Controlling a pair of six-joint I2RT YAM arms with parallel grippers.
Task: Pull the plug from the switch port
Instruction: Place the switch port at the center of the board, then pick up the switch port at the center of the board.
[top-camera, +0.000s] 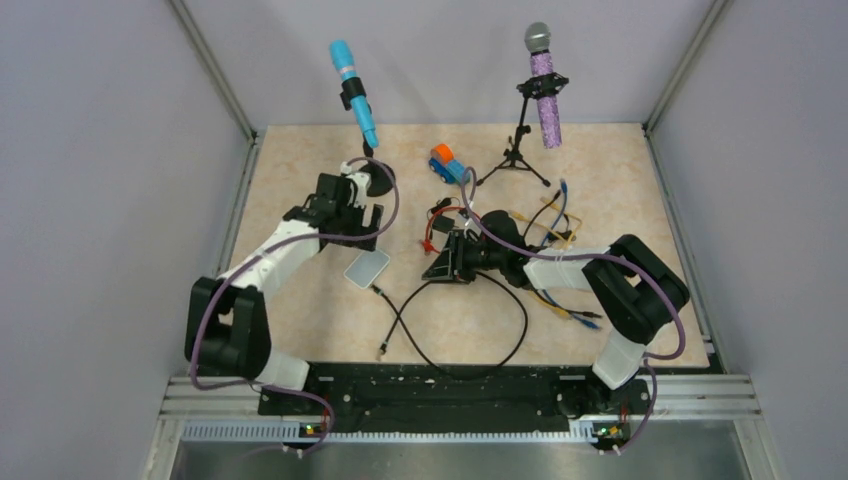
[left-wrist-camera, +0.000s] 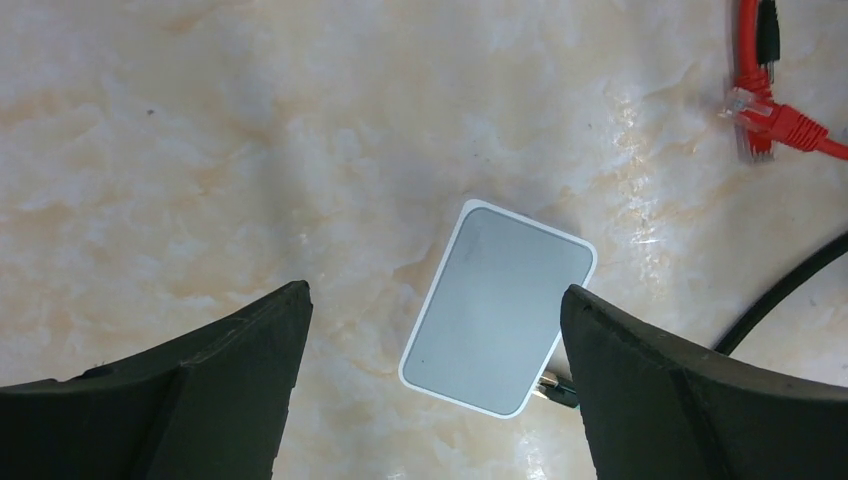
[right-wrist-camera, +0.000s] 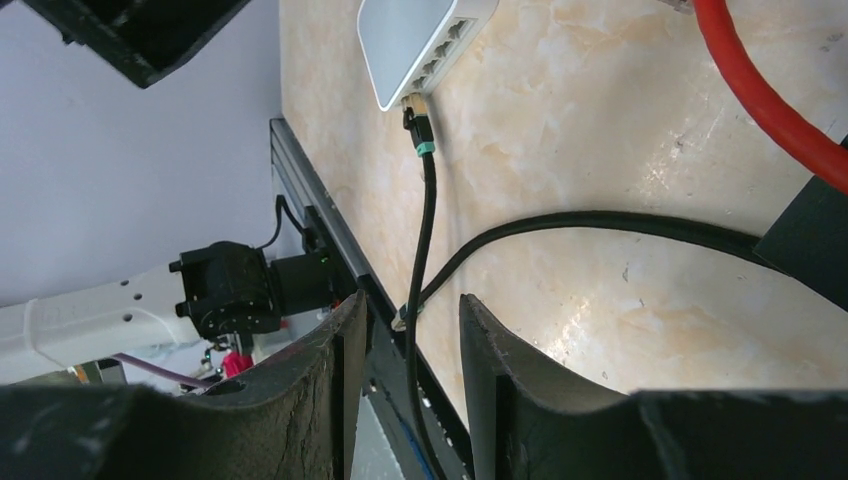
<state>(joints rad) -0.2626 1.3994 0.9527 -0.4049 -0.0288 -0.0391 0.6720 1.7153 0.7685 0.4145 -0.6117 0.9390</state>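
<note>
The switch (left-wrist-camera: 497, 305), a small white flat box, lies on the bench (left-wrist-camera: 200, 150) at about 8 o'clock from the middle in the top view. The switch port (right-wrist-camera: 412, 95) sits in the row of sockets along its edge. The plug (right-wrist-camera: 417, 120) is fully seated there, at the box's 5 o'clock corner in the left wrist view. The left tool (left-wrist-camera: 432, 292) hangs above the box with its fingers spread wide, one on either side and touching nothing. The right tool (right-wrist-camera: 410, 300) is at 3 o'clock from the box, well apart from it. Its fingers are drawn close with a narrow slot between them, pinching nothing, and it looks straight along the black cable (right-wrist-camera: 425, 230) toward the plug. I judge the extraction has not begun, since the box is unheld and the plug ungripped. The main risk is that the light box slides with the plug if the pull comes before the left fingers clamp it. The box also lies skewed to those fingers, so closing could twist it or nip the plug. A plug of this kind usually has a latch, and a straight tug on the cord alone may strain the cable without freeing it. The black cable's other end lies loose beside it at 6 o'clock and could be grabbed by mistake. It runs toward a black box corner (right-wrist-camera: 810, 240), where the rest of it is hidden.
</note>
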